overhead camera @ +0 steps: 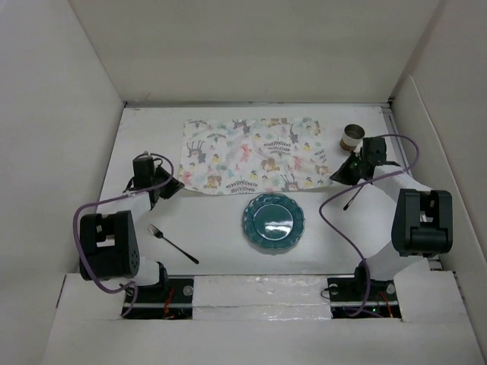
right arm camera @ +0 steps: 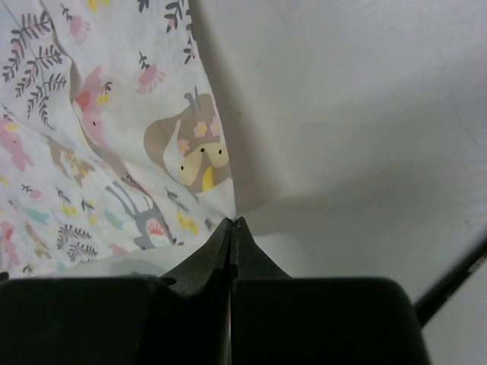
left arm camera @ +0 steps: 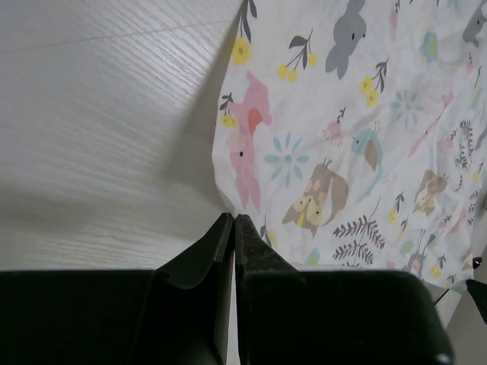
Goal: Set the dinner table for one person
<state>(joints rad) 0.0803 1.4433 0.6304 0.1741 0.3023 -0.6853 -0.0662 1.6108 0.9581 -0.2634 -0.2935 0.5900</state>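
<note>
Under placemat (overhead camera: 251,152) lies the dinner table (overhead camera: 221,243); matte white.

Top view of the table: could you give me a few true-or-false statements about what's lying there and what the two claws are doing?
The teal plate sits on the placemat. False: it rests on the bare table, nearer the arms.
The fork lies left of the plate. True.
The left gripper is wide open. False: it is shut on the placemat's near-left corner.
The right gripper is shut on the placemat's near-right corner. True.
</note>
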